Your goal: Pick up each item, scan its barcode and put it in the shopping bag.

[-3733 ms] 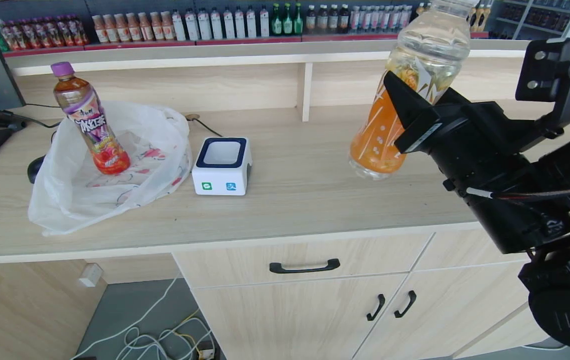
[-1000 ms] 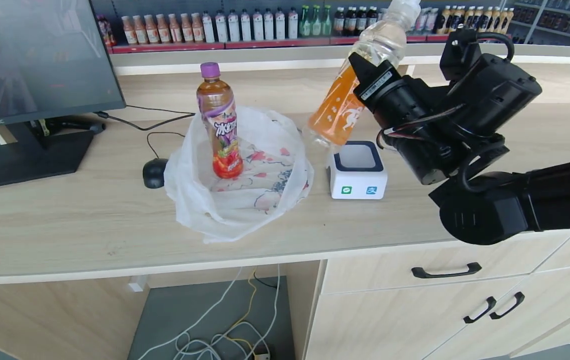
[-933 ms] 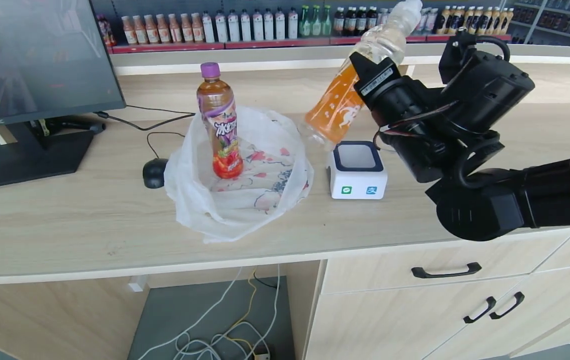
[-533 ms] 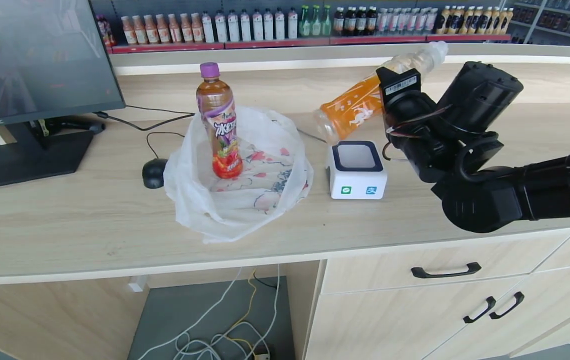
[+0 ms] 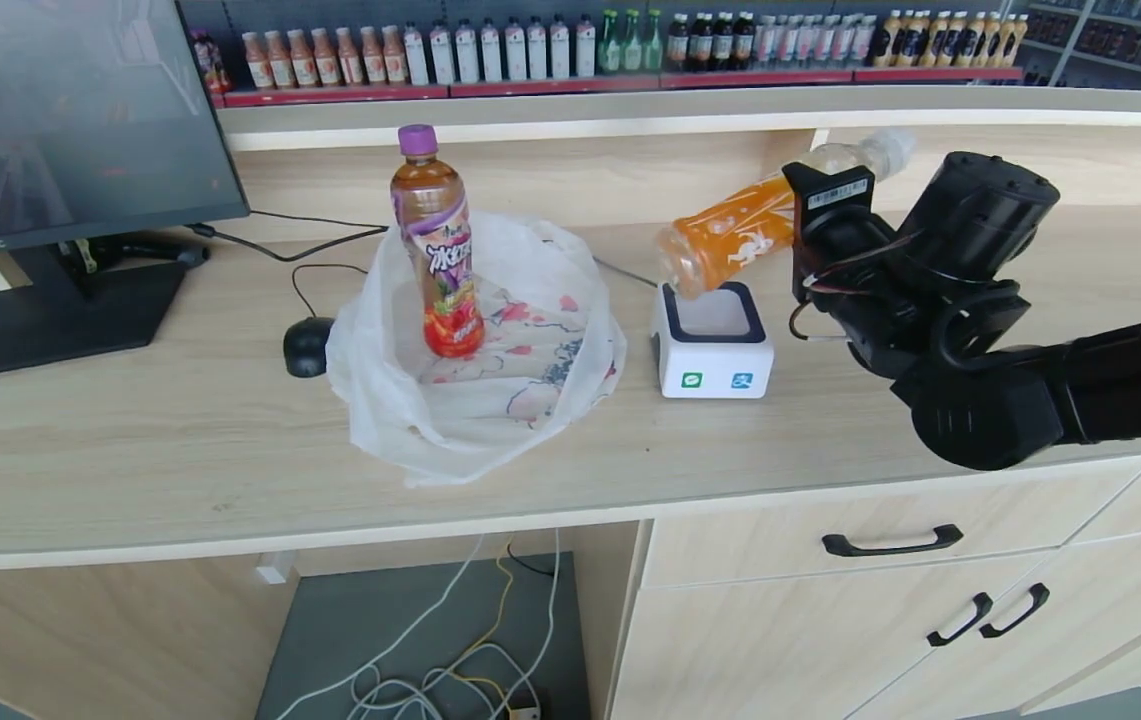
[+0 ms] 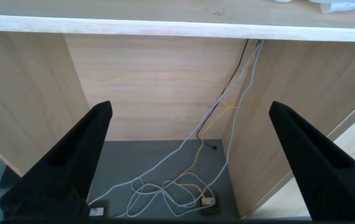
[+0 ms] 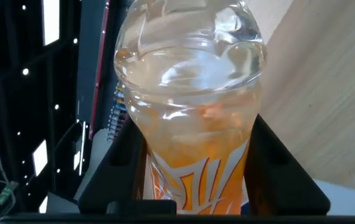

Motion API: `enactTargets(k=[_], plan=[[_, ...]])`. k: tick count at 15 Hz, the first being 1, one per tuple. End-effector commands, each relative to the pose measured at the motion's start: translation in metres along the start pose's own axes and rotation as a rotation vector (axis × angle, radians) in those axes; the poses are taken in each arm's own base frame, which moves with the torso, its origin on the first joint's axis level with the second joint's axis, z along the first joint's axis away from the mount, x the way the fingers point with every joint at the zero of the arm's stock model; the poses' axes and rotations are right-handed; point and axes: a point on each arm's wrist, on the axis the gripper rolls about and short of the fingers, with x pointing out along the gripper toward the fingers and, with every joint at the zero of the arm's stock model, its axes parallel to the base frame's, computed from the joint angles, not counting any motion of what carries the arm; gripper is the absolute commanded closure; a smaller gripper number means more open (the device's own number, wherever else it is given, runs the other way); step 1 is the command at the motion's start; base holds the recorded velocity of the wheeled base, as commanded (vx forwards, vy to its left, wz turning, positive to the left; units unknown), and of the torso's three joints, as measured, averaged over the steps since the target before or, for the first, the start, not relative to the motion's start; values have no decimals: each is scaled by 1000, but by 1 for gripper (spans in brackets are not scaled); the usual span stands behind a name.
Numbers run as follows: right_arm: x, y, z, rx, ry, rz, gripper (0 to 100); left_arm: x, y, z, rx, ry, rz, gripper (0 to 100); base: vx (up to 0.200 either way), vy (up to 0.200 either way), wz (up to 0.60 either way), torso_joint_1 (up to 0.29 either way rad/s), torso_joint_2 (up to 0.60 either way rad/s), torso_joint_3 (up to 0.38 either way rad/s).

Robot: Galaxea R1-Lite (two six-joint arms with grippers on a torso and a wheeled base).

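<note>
- orange bottle [image 5: 735, 235] — held nearly level, base just above the scanner [image 5: 715, 360].
- right end effector [image 5: 812, 205] — clamped round its upper body.
- advice: barcode to be rolled toward the scanner window, bottle held close.

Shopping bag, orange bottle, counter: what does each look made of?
Shopping bag: thin whitish plastic film, semi-translucent, crumpled and printed.
Orange bottle: clear glossy plastic, probably; the drink shows through its wall.
Counter: matte pale wood grain, possibly laminate rather than solid wood.

The right tool [image 5: 814, 205] has tipped the orange bottle [image 5: 730, 238] nearly flat over the scanner [image 5: 715, 368].
</note>
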Motion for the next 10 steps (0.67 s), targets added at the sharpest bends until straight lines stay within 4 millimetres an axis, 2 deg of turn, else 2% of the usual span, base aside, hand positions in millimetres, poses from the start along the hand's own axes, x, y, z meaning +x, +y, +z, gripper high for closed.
enactTargets(k=[1, 3, 5, 10], plan=[[-1, -8, 2, -5, 12, -17, 100, 0, 0, 0, 0, 1, 0, 0, 0, 0, 0, 0, 0, 0], [-3, -6, 5, 75, 11, -15, 100, 0, 0, 0, 0, 0, 0, 0, 0, 0, 0, 0, 0, 0], [-7, -15, 2, 77, 27, -46, 100, 0, 0, 0, 0, 1, 0, 0, 0, 0, 0, 0, 0, 0], [-6, -16, 4, 102, 37, -43, 100, 0, 0, 0, 0, 0, 0, 0, 0, 0, 0, 0, 0, 0]])
